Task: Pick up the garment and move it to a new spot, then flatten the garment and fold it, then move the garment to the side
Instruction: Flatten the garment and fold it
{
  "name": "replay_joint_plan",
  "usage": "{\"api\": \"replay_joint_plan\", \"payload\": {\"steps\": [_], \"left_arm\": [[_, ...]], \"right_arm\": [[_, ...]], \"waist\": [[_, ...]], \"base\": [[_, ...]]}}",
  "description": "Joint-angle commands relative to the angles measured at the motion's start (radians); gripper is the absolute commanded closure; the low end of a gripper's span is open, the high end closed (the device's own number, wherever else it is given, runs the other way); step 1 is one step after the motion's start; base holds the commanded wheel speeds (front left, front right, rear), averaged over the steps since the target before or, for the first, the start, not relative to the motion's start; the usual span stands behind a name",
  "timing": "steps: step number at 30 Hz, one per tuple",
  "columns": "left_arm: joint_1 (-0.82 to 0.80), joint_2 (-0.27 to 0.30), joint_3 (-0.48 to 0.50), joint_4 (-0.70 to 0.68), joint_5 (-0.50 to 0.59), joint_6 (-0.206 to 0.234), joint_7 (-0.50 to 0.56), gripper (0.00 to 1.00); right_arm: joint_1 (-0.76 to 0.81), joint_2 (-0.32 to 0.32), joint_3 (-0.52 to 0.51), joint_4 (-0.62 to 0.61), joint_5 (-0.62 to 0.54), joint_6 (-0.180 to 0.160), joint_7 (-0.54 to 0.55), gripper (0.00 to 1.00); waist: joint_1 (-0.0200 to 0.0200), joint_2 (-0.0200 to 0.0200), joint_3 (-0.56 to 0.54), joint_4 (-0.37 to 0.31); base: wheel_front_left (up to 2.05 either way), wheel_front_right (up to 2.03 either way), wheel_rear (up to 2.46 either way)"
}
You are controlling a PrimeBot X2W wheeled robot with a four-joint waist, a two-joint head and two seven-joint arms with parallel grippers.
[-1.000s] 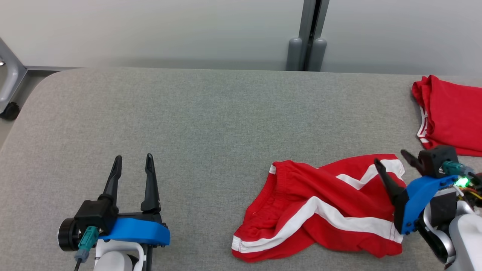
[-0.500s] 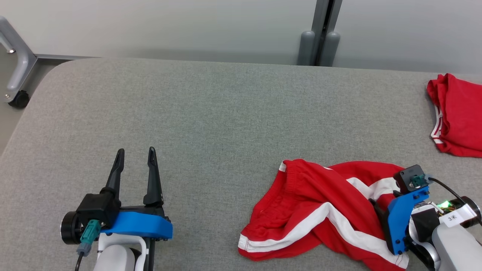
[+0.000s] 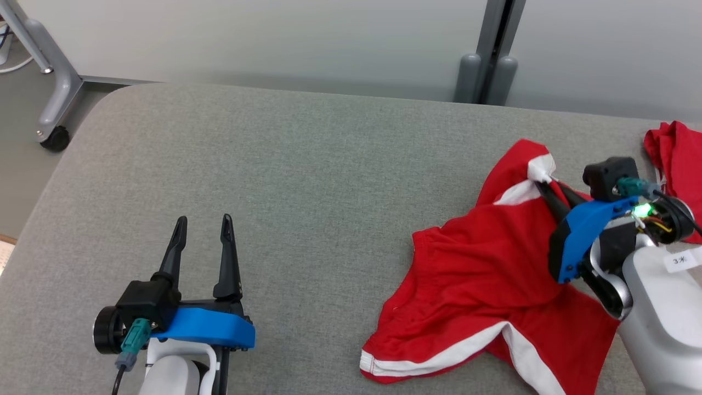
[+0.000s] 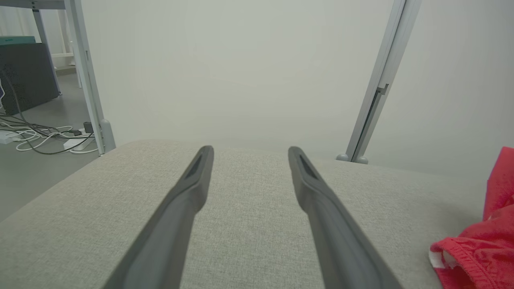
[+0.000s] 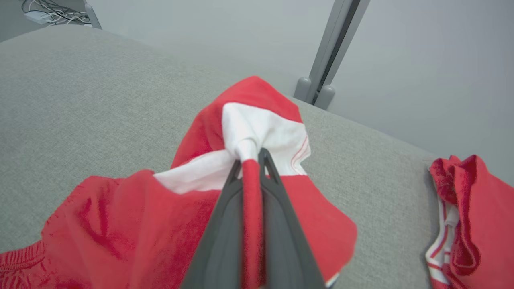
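The garment (image 3: 482,274) is a pair of red shorts with white stripes, lying crumpled on the right half of the grey table. My right gripper (image 3: 540,178) is shut on a red-and-white fold of it and holds that corner raised above the table. In the right wrist view the cloth (image 5: 257,132) is pinched between the two dark fingers (image 5: 225,224). My left gripper (image 3: 203,227) stands open over bare table at the lower left, far from the shorts. A red edge of the garment (image 4: 482,249) shows at the right of the left wrist view, beyond the open left gripper (image 4: 249,154).
A second red garment (image 3: 672,159), folded, lies at the table's far right edge, also as the folded red garment (image 5: 470,216) in the right wrist view. The padded grey table (image 3: 301,181) has a rounded left corner. A wheeled metal frame (image 3: 52,109) stands left of it; a grey post (image 3: 488,55) rises behind.
My right gripper came down onto the shorts, shut on a striped fold and lifted it up and away from me. The camera has turned leftward. The left arm has not moved.
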Motion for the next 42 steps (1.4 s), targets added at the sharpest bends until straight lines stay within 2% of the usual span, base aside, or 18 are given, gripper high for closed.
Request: {"api": "replay_joint_plan", "payload": {"steps": [1, 10, 11, 12, 13, 21, 27, 35, 42], "left_arm": [[-0.012, -0.001, -0.004, 0.001, 0.001, -0.001, -0.004, 0.0], [-0.027, -0.004, -0.02, 0.006, -0.002, -0.006, -0.004, 0.0], [-0.027, -0.004, -0.023, 0.006, -0.003, -0.005, -0.004, 0.0], [-0.026, -0.004, -0.025, 0.008, -0.003, -0.005, -0.004, 0.0], [-0.026, -0.005, -0.028, 0.009, -0.004, -0.005, -0.004, 0.0], [-0.004, -0.004, -0.021, 0.007, 0.0, 0.004, -0.004, 0.0], [0.023, 0.009, -0.002, 0.003, 0.008, 0.007, -0.004, 0.0], [0.054, 0.025, 0.018, -0.01, 0.007, 0.011, -0.004, 0.0], [0.07, 0.034, 0.027, -0.026, 0.005, 0.018, -0.004, 0.0]], "right_arm": [[-0.052, 0.017, -0.013, 0.022, -0.009, 0.0, -0.028, 1.0], [-0.197, 0.07, -0.121, 0.217, -0.072, 0.0, -0.105, 1.0], [-0.205, 0.075, -0.123, 0.248, -0.081, 0.0, -0.102, 0.73], [-0.213, 0.08, -0.122, 0.275, -0.086, 0.0, -0.103, 0.32], [-0.221, 0.083, -0.126, 0.301, -0.091, 0.0, -0.109, 0.0], [-0.22, 0.1, -0.109, 0.395, -0.092, 0.0, -0.205, 0.0], [-0.171, 0.085, -0.088, 0.375, -0.068, 0.0, -0.318, 0.0], [-0.058, 0.073, -0.099, 0.246, -0.022, 0.0, -0.415, 0.0], [0.088, 0.108, -0.169, 0.062, -0.013, 0.0, -0.435, 0.0]], "waist": [[0.0, 0.0, -0.001, 0.013], [0.0, 0.0, 0.009, 0.07], [0.0, 0.0, 0.01, 0.074], [0.0, 0.0, 0.011, 0.077], [0.0, 0.0, 0.011, 0.079], [0.0, 0.0, 0.002, 0.051], [0.0, 0.0, -0.026, -0.012], [0.0, 0.0, -0.048, -0.094], [0.0, 0.0, -0.051, -0.147]], "base": [[0.0, 0.0, 0.0], [0.0, 0.0, 0.0], [0.0, 0.0, 0.0], [0.0, 0.0, 0.0], [0.0, 0.0, 0.0], [0.0, 0.0, 0.0], [0.0, 0.0, 0.0], [0.0, 0.0, 0.0], [0.0, 0.0, 0.0]]}}
